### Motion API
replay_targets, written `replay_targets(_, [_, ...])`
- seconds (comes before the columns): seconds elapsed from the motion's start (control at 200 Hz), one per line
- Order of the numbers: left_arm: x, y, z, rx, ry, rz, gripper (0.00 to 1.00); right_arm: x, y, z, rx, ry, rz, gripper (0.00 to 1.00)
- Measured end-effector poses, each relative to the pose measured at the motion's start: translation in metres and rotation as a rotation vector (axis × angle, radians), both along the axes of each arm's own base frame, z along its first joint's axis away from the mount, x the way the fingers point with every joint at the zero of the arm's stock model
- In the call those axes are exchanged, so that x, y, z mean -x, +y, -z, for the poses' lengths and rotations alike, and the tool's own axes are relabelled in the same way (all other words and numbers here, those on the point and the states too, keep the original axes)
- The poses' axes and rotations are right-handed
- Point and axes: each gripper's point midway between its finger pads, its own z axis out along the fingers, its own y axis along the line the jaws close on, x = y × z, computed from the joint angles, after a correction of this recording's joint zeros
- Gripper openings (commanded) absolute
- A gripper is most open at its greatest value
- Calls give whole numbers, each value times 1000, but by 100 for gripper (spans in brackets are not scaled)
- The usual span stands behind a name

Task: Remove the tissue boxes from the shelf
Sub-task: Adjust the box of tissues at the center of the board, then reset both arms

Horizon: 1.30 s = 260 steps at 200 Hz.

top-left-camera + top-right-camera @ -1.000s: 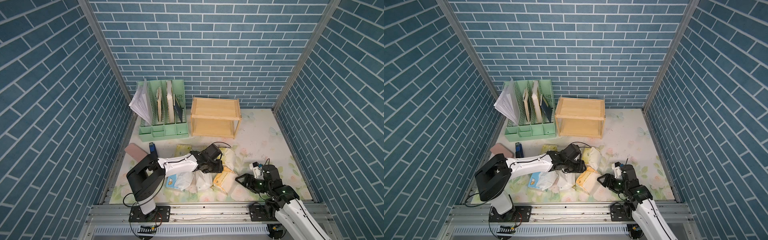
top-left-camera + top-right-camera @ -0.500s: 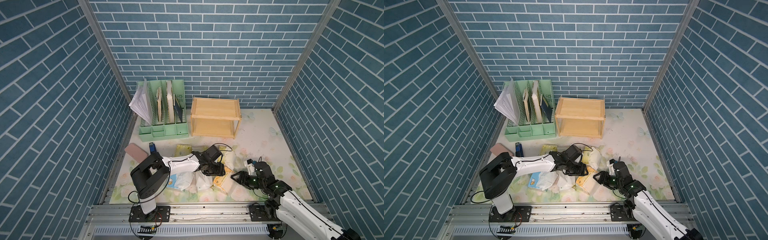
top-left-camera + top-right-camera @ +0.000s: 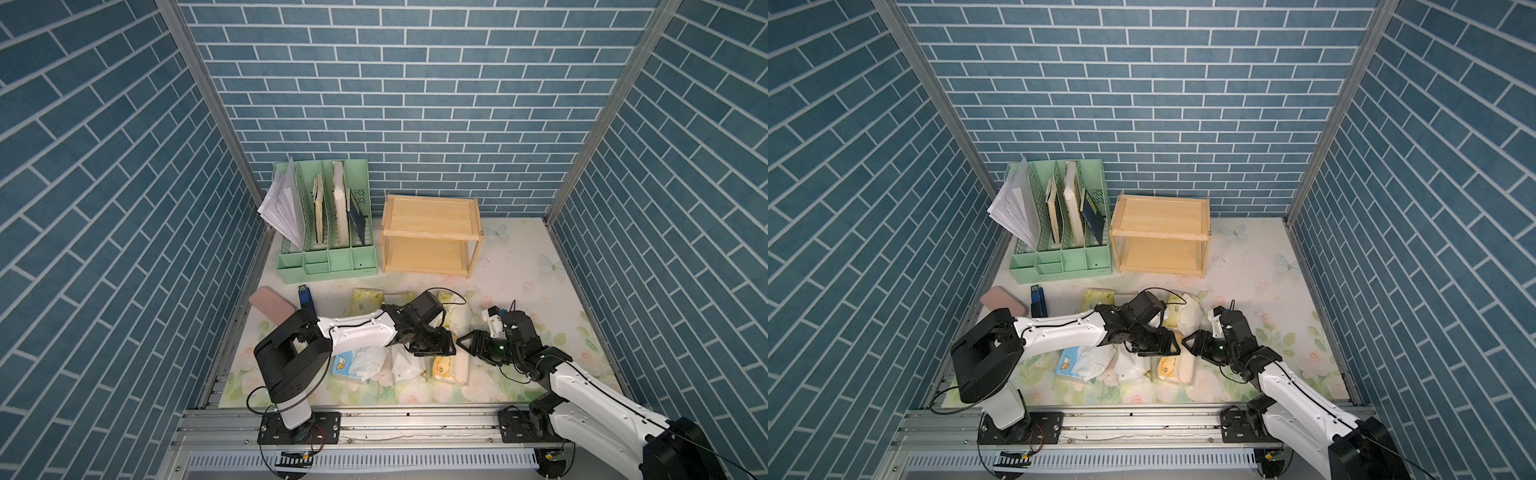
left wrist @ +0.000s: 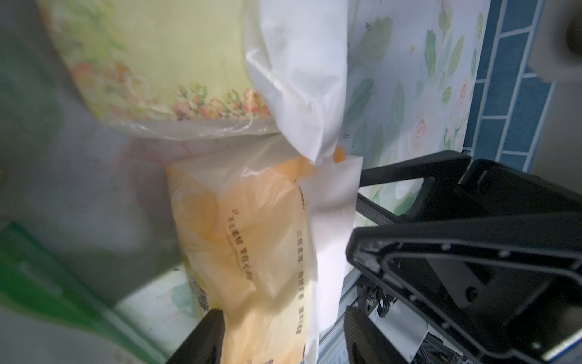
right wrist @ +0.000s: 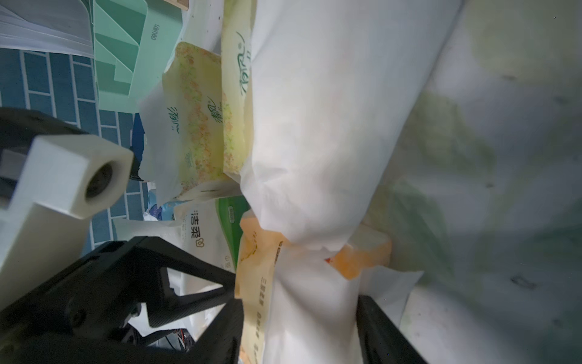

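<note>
Pink pad (image 3: 272, 309) at the bench's left edge, mint organizer (image 3: 328, 266) and shelf (image 3: 430, 214) along the back. Tissue packs (image 3: 405, 363) lie heaped near the front edge, soft and crumpled. Left fingers (image 4: 201, 340) and right fingers (image 5: 223, 327) straddle the orange-yellow pack (image 3: 446, 368), part-spread; grip, can't tell.

Mint-green organizer (image 3: 365, 259) holds papers (image 3: 282, 210); pink pad (image 3: 271, 307) lies nearby.

You are losing the orange pack (image 4: 252, 252) off the picture's edge in both wrist views, and you are not seeing whether the left jaws or the right jaws are pressing on it. In both top views the left arm (image 3: 357, 334) is covering part of the white pack (image 3: 405, 365). A green patch (image 4: 47, 283) is blurring in the left wrist view.
</note>
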Motion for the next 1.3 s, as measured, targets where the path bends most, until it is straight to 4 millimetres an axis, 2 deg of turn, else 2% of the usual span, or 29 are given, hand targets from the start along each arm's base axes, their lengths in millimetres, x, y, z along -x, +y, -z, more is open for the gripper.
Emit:
replay_targets(0.12, [1, 0, 1, -4, 1, -4, 66, -5, 3, 0, 6, -7, -11, 61])
replay_targets(0.265, [-3, 4, 2, -27, -20, -23, 68, -15, 5, -11, 24, -52, -22, 65])
replay_targets(0.38, [-7, 11, -3, -55, -51, -35, 74, -20, 1, -18, 63, -92, -17, 73])
replay_targets(0.445, [-13, 12, -14, -50, -79, -41, 76, -23, -4, -22, 102, -111, -8, 78])
replay_targets(0.55, [-25, 15, -42, -13, -137, -59, 83, -32, -14, -33, 186, -149, 8, 81])
replay_targets(0.695, [-54, 33, -85, 30, -247, -133, 95, -50, -30, -61, 304, -238, 33, 87])
replay_targets(0.745, [-67, 46, -97, 31, -289, -170, 100, -59, -35, -75, 341, -281, 45, 90])
replay_targets(0.855, [-103, 81, -126, 34, -403, -287, 100, -82, -51, -106, 404, -388, 94, 96])
replay_targets(0.91, [-123, 105, -145, 36, -475, -363, 100, -94, -62, -119, 428, -436, 128, 100])
replay_targets(1.06, [-168, 169, -195, 15, -686, -572, 100, -123, -95, -142, 485, -549, 245, 100])
replay_targets(1.2, [-192, 227, -228, -102, -892, -761, 100, -144, -121, -164, 546, -675, 353, 100])
replay_targets(1.3, [-197, 273, -236, -229, -1007, -903, 100, -152, -140, -173, 599, -740, 426, 100])
